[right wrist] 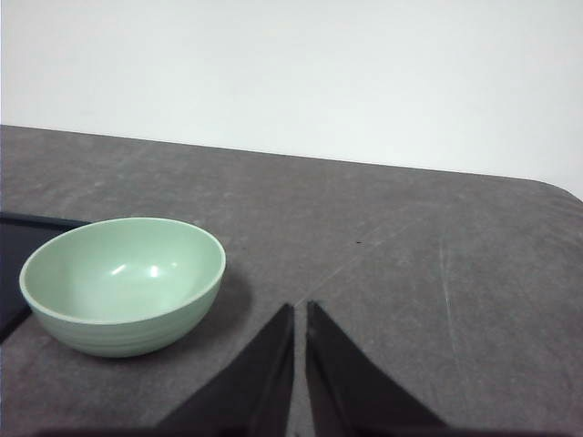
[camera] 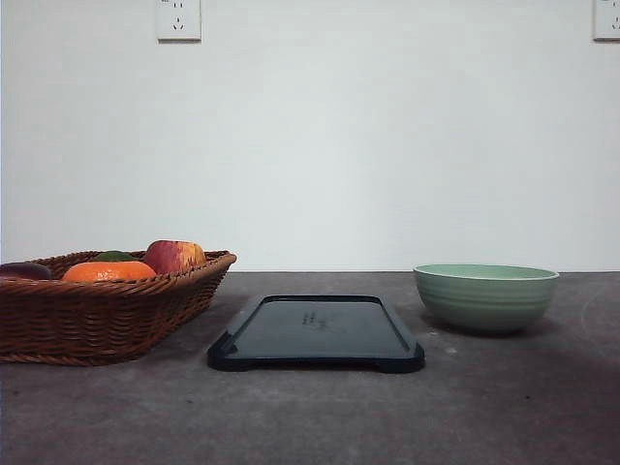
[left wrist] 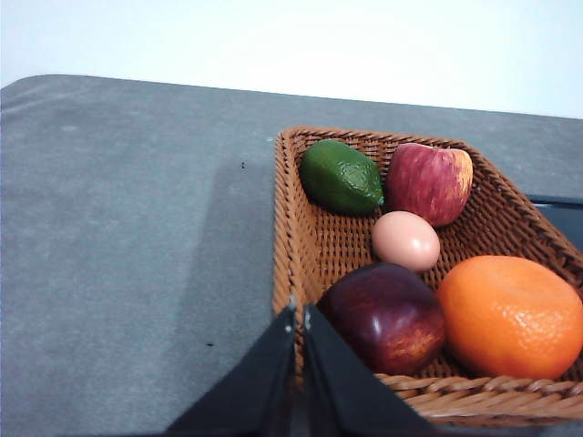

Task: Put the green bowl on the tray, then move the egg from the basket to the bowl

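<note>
The green bowl (camera: 485, 296) sits on the table (camera: 310, 417) right of the tray (camera: 316, 332); the egg (left wrist: 405, 240) lies in the basket (left wrist: 291, 228); both grippers' jaws are closed, holding nothing

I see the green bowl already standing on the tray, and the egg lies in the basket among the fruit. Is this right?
Not quite. The green bowl is not on the tray; it stands on the table to the tray's right, apart from it, as the front view shows. The rest holds: the egg lies in the basket among the fruit.
</note>
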